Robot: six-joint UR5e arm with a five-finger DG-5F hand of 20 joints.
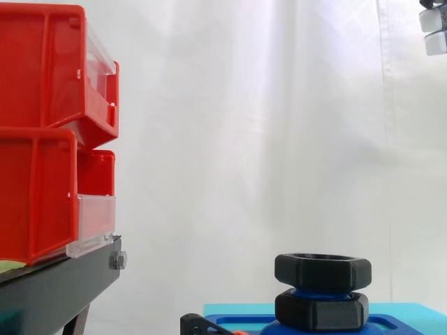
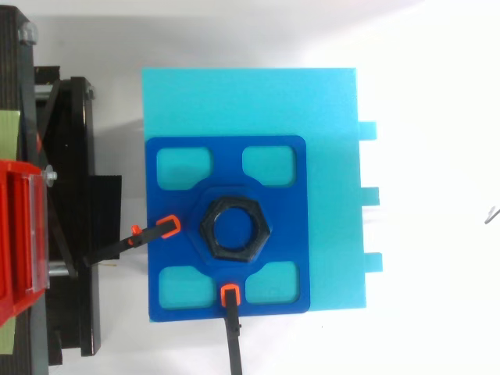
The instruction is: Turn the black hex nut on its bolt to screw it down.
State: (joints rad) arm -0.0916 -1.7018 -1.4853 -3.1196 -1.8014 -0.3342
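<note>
Nut (image 1: 322, 270) sits high on its blue bolt (image 2: 235, 229), well below the hand (image 1: 434, 31) and off toward the bins (image 1: 49, 125); the hand's opening I cannot tell. Probably stiff, light plastic: take opposite flats from above.

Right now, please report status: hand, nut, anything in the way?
Hand high at right edge, touching nothing. Black hex nut atop blue bolt, second nut below. Nothing blocks it.
</note>
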